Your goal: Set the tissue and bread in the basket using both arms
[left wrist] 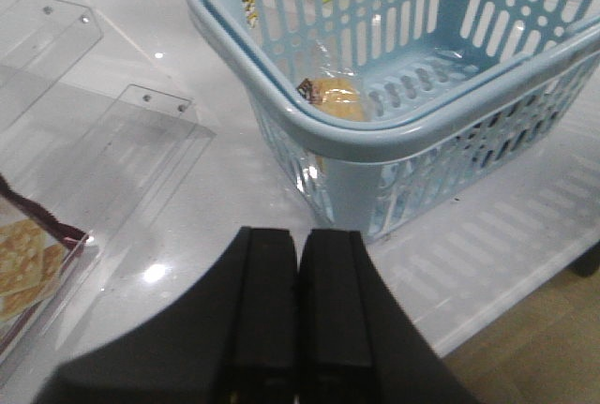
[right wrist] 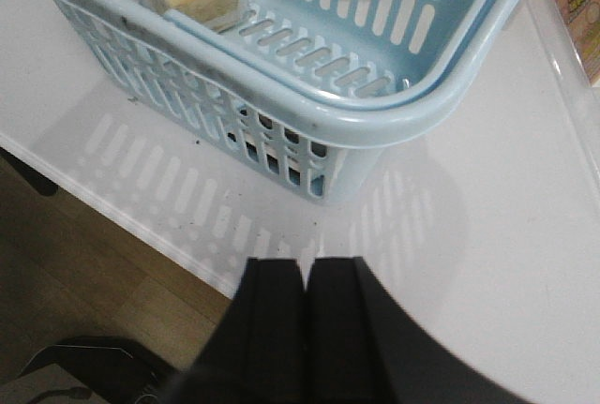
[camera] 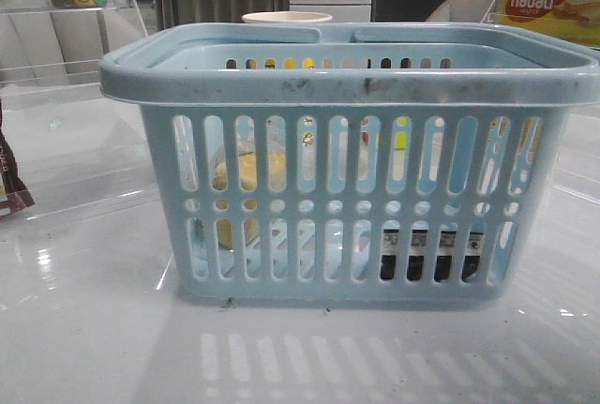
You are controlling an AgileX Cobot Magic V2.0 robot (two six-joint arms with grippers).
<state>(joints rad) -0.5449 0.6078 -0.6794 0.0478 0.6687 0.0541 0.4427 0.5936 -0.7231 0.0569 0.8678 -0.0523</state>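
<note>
While the bread [left wrist: 336, 101] lies on the floor of the basket [camera: 347, 85], in its left half as the front view has it, the tissue [camera: 433, 256] shows only as dark patches with white label marks behind the lower slots at the basket's right front. Seen through the front wall, the bread is a tan-yellow shape behind the left slots; from the right wrist view it sits wrapped in clear plastic against the near side of the floor. Neither item touches a gripper.

The basket stands upright on the white table [camera: 84, 329], its thick rim scuffed with dark marks. Both arms are outside it and hold nothing. The left gripper [left wrist: 298, 320] hangs over the table just off one corner of the basket, fingers pressed together with no gap. The right gripper [right wrist: 307, 329] hangs near the table's edge off another corner, its fingers likewise closed on each other and empty.

Behind the basket a pale cup [camera: 287, 18] peeks over the rim, and a nabati box [camera: 548, 3] stands at the back right. Clear acrylic trays [left wrist: 103, 142] lie on the table to the left, with a cracker packet [left wrist: 23, 263] just beside them.
</note>
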